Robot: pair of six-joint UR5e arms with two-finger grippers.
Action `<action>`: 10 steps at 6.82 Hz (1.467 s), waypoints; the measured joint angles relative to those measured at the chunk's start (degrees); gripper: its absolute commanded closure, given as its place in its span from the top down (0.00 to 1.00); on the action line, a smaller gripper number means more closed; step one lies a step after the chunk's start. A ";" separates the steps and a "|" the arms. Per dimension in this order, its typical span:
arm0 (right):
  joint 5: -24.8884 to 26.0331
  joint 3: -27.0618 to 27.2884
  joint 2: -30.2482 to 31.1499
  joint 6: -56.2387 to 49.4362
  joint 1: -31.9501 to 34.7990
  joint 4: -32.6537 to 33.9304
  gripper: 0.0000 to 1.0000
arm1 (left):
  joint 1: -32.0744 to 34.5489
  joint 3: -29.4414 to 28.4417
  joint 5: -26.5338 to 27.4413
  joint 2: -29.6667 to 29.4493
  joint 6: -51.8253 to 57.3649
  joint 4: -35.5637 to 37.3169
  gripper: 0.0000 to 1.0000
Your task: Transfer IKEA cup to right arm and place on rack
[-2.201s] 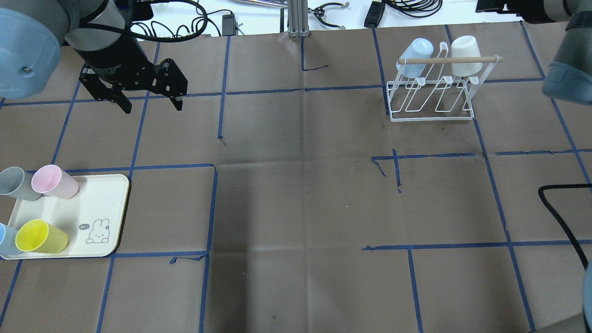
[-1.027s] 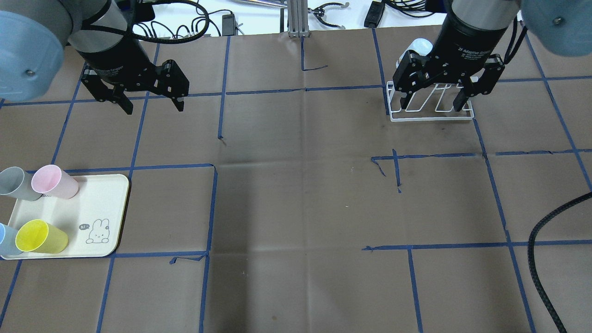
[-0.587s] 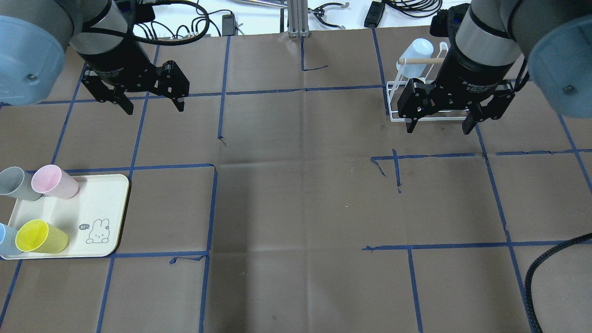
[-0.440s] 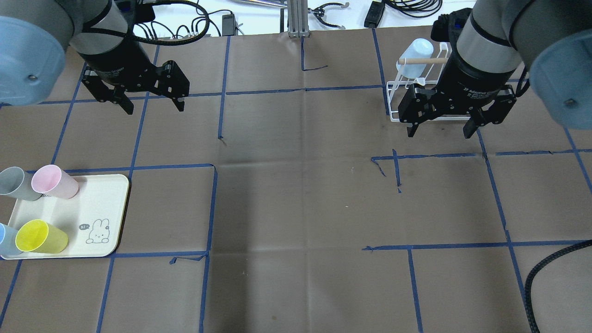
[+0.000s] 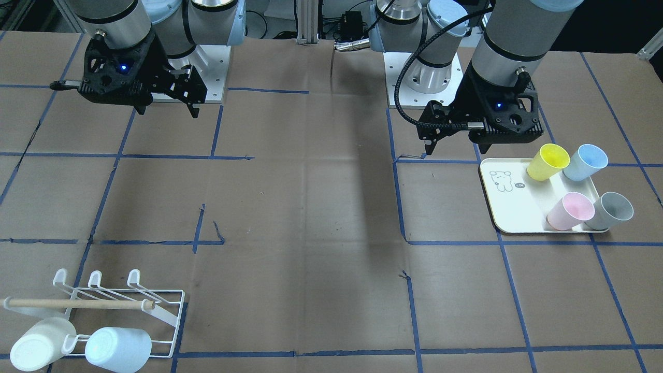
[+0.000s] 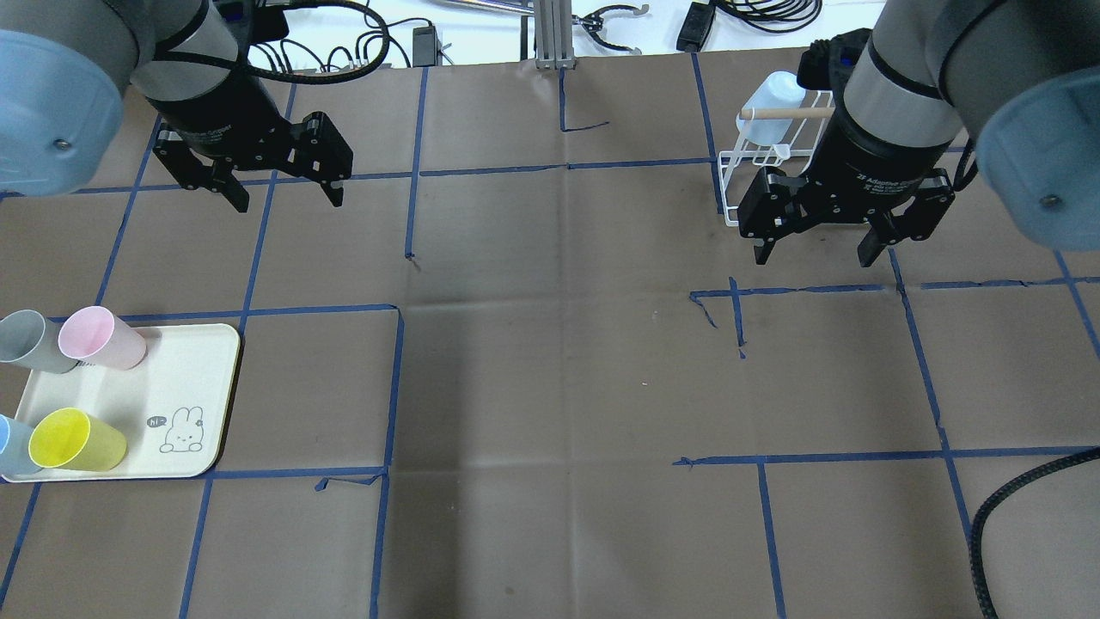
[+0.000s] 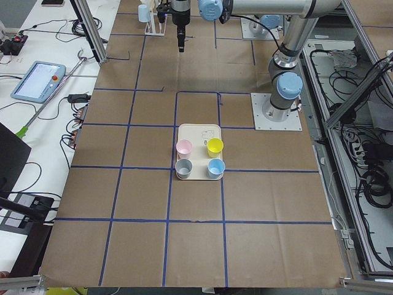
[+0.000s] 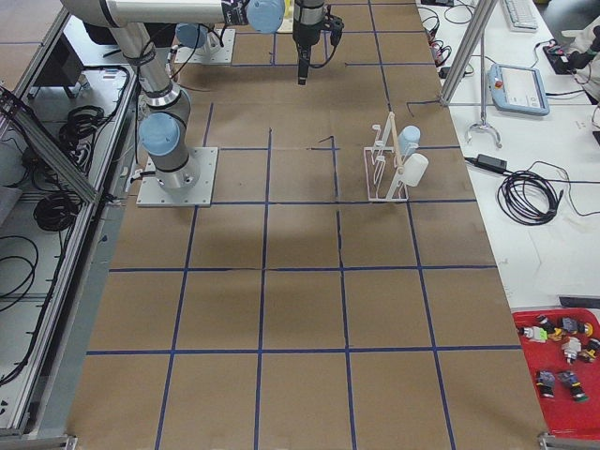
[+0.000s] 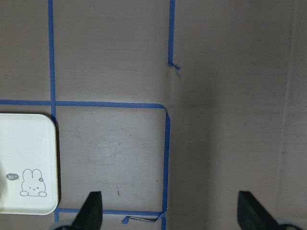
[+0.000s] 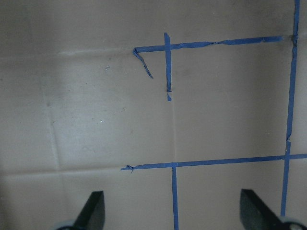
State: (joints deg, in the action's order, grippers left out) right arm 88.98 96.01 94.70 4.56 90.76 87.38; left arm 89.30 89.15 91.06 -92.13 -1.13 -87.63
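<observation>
Several cups stand on the cream tray (image 6: 172, 387) at the near left: pink (image 6: 99, 337), yellow (image 6: 73, 440), grey (image 6: 30, 341) and blue (image 6: 10, 447). My left gripper (image 6: 285, 202) is open and empty, high above the table, well beyond the tray. My right gripper (image 6: 812, 258) is open and empty, just in front of the white wire rack (image 6: 730, 185), and its arm hides part of it. The rack (image 5: 119, 295) holds a pale blue cup (image 5: 116, 349) and a white cup (image 5: 36, 349). Both wrist views show only paper between open fingers.
Brown paper with blue tape lines covers the table. A thick black hose (image 6: 1005, 507) loops in at the near right edge. Cables and a metal post (image 6: 554, 34) lie beyond the far edge. The tray corner with the bunny drawing shows in the left wrist view (image 9: 29, 163).
My right arm has swung in from the right, passed over the rack and come toward the near edge, its gripper open throughout. The left gripper has hardly moved.
</observation>
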 measured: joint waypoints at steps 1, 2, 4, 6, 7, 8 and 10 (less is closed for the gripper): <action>0.08 -0.02 -0.17 -0.05 0.02 0.01 1.00 | 0.00 0.11 0.00 0.01 -0.01 0.14 0.99; 0.14 -0.12 -0.30 -0.07 0.02 0.09 1.00 | 0.00 0.23 0.00 -0.06 -0.01 0.39 0.99; 0.24 -0.36 -0.36 -0.16 0.03 0.41 1.00 | 0.00 0.34 0.05 -0.46 -0.01 0.71 0.99; 0.24 -0.45 -0.39 -0.24 -0.03 0.62 1.00 | 0.00 0.38 0.03 -0.67 -0.01 1.25 0.99; 0.23 -0.45 -0.42 -0.25 -0.05 0.67 1.00 | 0.00 0.39 0.01 -0.71 -0.01 1.36 0.99; 0.23 -0.39 -0.49 -0.28 -0.12 0.68 1.00 | 0.00 0.39 0.00 -0.72 -0.01 1.42 0.99; 0.20 -0.22 -0.61 -0.28 -0.34 0.65 1.00 | 0.00 0.38 0.00 -0.70 -0.01 1.48 0.99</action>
State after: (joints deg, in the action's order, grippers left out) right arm 89.19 95.79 94.09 4.29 90.42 88.03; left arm 89.30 89.54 91.05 -92.83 -1.14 -86.14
